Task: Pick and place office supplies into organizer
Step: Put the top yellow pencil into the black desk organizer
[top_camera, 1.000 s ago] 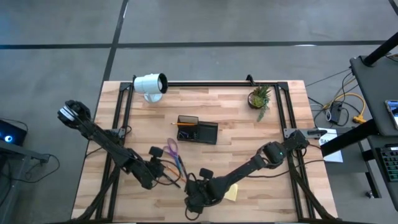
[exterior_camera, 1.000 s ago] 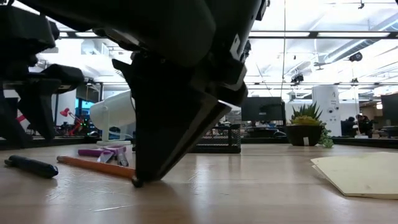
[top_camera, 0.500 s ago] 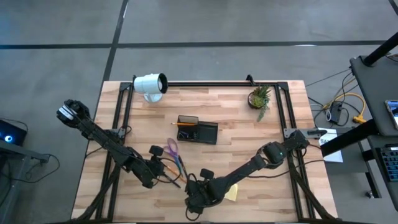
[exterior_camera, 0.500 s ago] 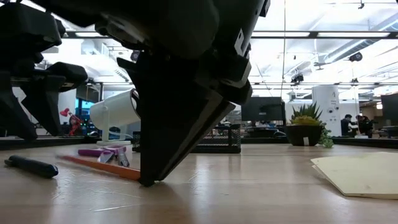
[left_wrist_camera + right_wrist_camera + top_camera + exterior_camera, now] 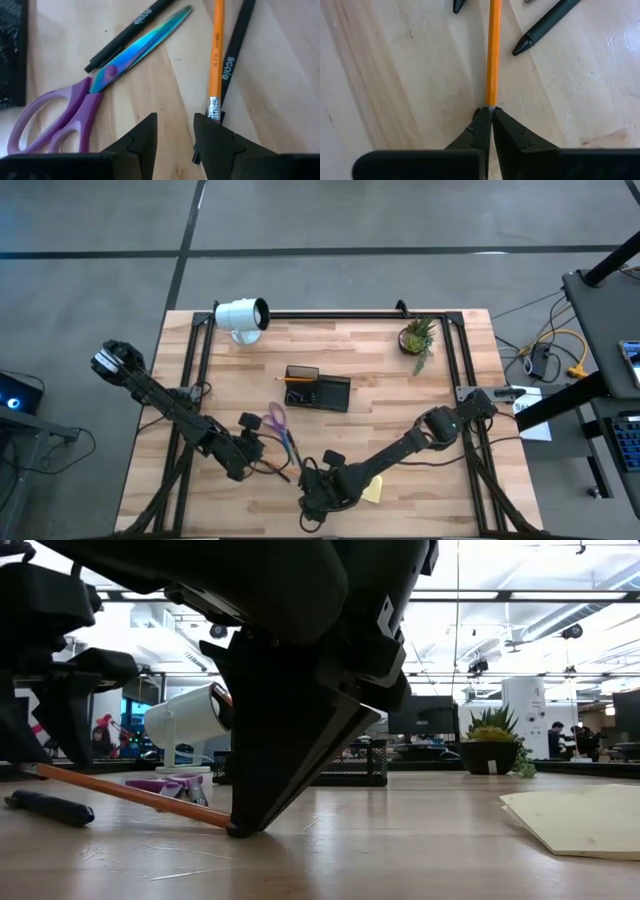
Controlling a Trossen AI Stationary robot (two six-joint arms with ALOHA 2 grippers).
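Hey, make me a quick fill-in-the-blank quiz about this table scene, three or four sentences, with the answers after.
1. The right gripper is shut on the tip of the ____ pencil.
2. The scissors have ____ handles.
3. The left gripper hovers near the pencil's ____ end, with its fingers apart.
4. In the high view, the organizer sits between the lamp and the ____.

Missing words: orange; purple; eraser; plant

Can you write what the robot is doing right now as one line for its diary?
right pincer: shut on orange pencil, one end lifted | left pincer: open, above table by scissors | organizer: behind
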